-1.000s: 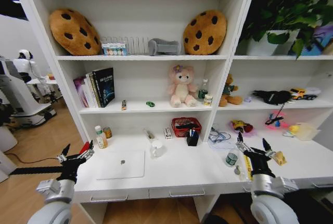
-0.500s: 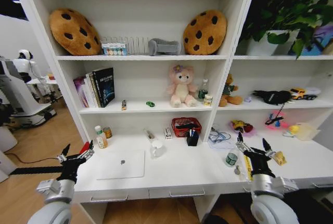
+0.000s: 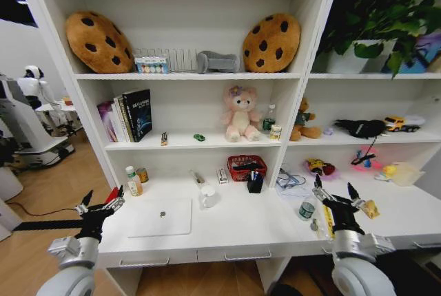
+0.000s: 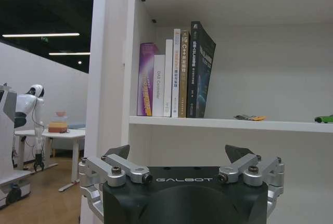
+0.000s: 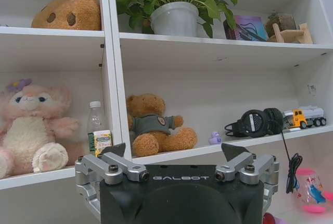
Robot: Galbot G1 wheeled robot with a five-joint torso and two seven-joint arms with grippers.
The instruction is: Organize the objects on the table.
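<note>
left tool [image 3: 100,206] raised, open | right tool [image 3: 335,195] raised, apparently open

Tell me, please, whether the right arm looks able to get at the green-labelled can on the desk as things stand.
Probably yes. The right gripper is open and hovers well above the level of the can, which stands near the front of the desk. Nothing lies between them, though a yellow packet sits near the can.

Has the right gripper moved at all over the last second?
No. In the head view the right gripper sits open in the same spot high above the table as before.
</note>
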